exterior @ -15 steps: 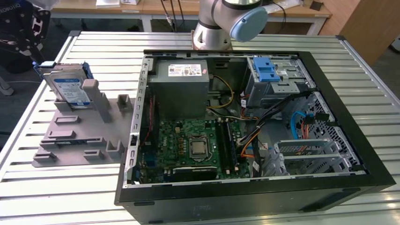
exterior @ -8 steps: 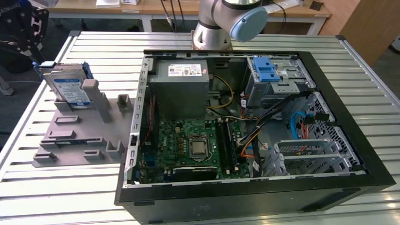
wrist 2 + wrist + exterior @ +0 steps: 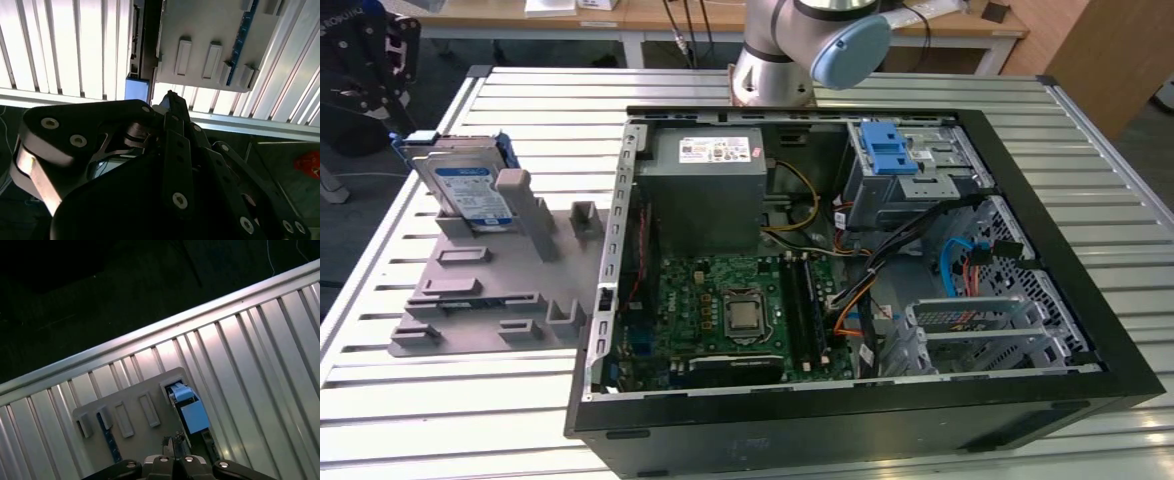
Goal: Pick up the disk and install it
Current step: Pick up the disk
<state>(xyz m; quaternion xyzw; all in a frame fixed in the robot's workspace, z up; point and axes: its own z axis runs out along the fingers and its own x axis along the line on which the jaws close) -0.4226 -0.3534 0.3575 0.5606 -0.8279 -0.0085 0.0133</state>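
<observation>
The disk (image 3: 464, 185), silver with a white-and-blue label and blue edging, stands upright in the grey moulded holder (image 3: 480, 300) on the exterior view's left, beside the open computer case (image 3: 1107, 335). In both wrist views I look down from high above on the holder (image 3: 135, 390) (image 3: 200, 25), where the disk shows as a block with light-blue edging at the holder's end. My gripper (image 3: 173, 441) (image 3: 170, 97) hangs well above the holder, shut, with nothing in it.
The arm's base (image 3: 781, 60) stands behind the case on the slatted metal table (image 3: 454, 410). Inside the case are a grey power supply (image 3: 707, 190), a motherboard (image 3: 734, 310), cables and a drive bay with a blue latch (image 3: 891, 148). The table edge (image 3: 165, 327) borders dark floor.
</observation>
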